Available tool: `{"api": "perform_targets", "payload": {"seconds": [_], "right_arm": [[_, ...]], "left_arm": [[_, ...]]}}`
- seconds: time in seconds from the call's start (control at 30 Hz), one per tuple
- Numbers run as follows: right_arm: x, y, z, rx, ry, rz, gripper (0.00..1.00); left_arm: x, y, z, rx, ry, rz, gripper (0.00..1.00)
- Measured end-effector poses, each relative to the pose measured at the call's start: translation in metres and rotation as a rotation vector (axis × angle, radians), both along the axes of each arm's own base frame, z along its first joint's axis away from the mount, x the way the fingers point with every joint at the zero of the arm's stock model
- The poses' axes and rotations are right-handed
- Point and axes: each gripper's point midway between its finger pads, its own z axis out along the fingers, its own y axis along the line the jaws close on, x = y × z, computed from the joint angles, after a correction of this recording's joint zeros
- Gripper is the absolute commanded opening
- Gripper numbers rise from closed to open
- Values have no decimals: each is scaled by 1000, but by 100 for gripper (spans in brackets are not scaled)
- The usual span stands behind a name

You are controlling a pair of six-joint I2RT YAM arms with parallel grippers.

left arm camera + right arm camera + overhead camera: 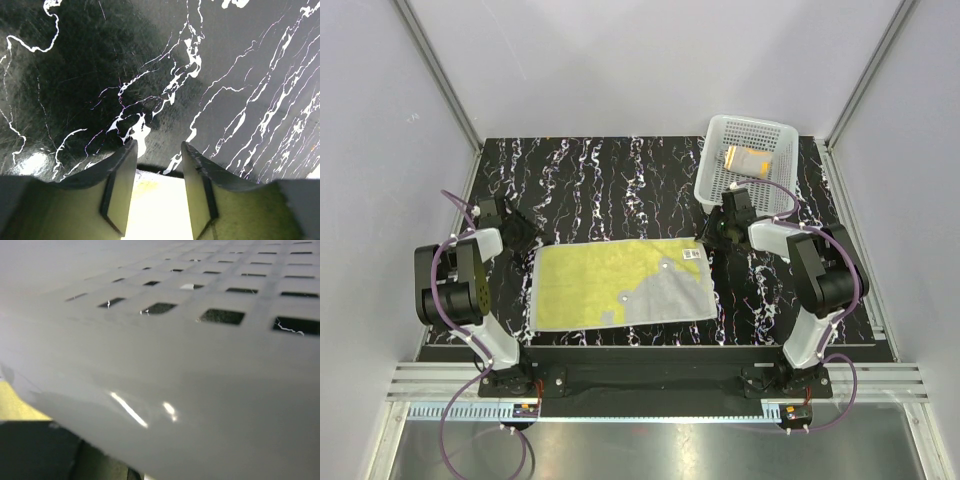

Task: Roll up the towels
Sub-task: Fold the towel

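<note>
The yellow towel (605, 285) lies spread flat at the table's middle, and a grey patch of its pattern (670, 292) shows at its right. The orange towel (748, 158) lies in the white basket (752, 122). My left gripper (525, 240) is low at the yellow towel's far left corner. In the left wrist view its gripper (158, 145) has the jaws apart, astride the bright towel edge (157, 205). My right gripper (712, 235) is at the towel's far right corner, beside the basket. Its wrist view is filled by the basket wall (200, 365), which hides the jaws.
The black marbled tabletop (600, 185) stretches behind the towel. The basket stands at the far right, its near wall almost against the right wrist. White walls with metal rails enclose the table on three sides.
</note>
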Motion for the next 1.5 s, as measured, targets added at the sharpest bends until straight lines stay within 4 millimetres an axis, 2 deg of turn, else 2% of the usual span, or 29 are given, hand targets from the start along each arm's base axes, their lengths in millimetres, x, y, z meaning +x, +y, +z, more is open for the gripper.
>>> {"api": "perform_targets", "payload": {"seconds": [0.1, 0.2, 0.27, 0.6, 0.8, 0.9, 0.97, 1.0, 1.03, 1.1, 1.37, 1.5], "right_arm": [[1, -1, -1, -11, -1, 0, 27], [2, -1, -1, -14, 1, 1, 27], [2, -1, -2, -15, 3, 1, 26], [2, -1, -2, -19, 3, 4, 23], [1, -1, -2, -21, 3, 7, 17], [1, -2, -2, -24, 2, 9, 8], [1, -2, -3, -26, 1, 12, 0], [0, -2, -3, -27, 0, 13, 0], [0, -2, -3, -27, 0, 15, 0], [0, -2, -3, -28, 0, 16, 0], [-2, -3, -3, -32, -1, 22, 0], [-6, -4, -1, -35, 10, 25, 0]], "left_arm": [[0, -1, -1, 2, 1, -6, 48], [1, -2, 1, 16, -6, -18, 62], [0, -3, 3, 34, -12, -27, 66], [-12, -11, 3, 74, 25, -36, 69], [-22, -24, -1, 102, 78, -74, 56], [-24, -25, -2, 115, 88, -79, 49], [-26, -27, -4, 119, 95, -80, 32], [-29, -28, -5, 119, 106, -83, 25], [-31, -29, -7, 120, 114, -88, 12], [-36, -30, -10, 122, 132, -95, 0], [-38, -33, -10, 140, 137, -106, 0], [-47, -33, -9, 158, 168, -110, 0]]}}
